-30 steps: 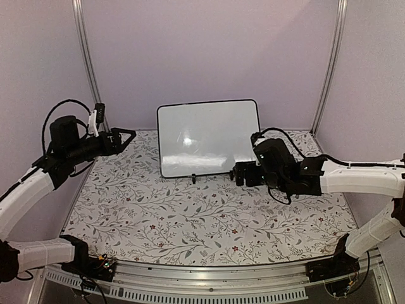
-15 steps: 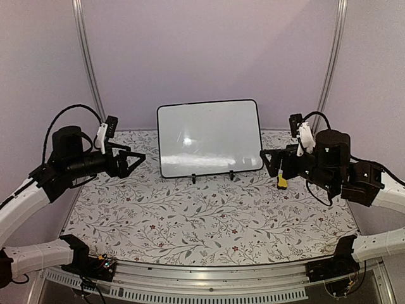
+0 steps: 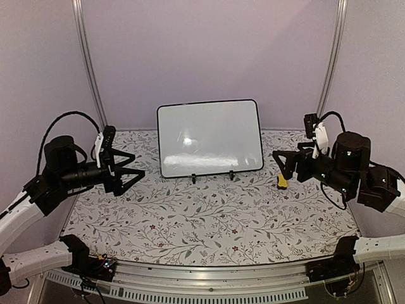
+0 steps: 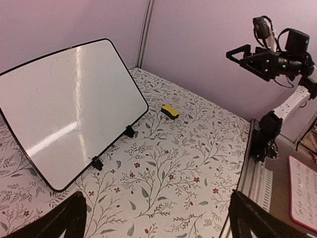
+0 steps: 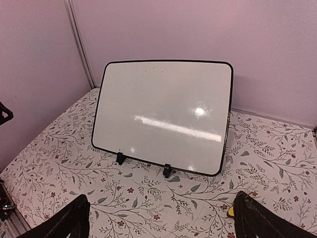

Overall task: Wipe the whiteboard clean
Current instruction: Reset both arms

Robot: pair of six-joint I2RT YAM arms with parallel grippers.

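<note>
Whiteboard (image 3: 210, 138) stood leaning back at the back middle of the flowery table (image 3: 209, 221), its face blank, left claw (image 3: 138, 163) wide apart and empty on its left, right claw (image 3: 278, 166) wide apart and empty on its right, yellow block (image 3: 281, 182) lay under the right claw.

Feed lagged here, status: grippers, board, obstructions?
Left gripper and right gripper open, empty, clear of board. Whiteboard propped on its feet, no writing visible. Yellow eraser on table beside its right corner; nothing blocking.
</note>
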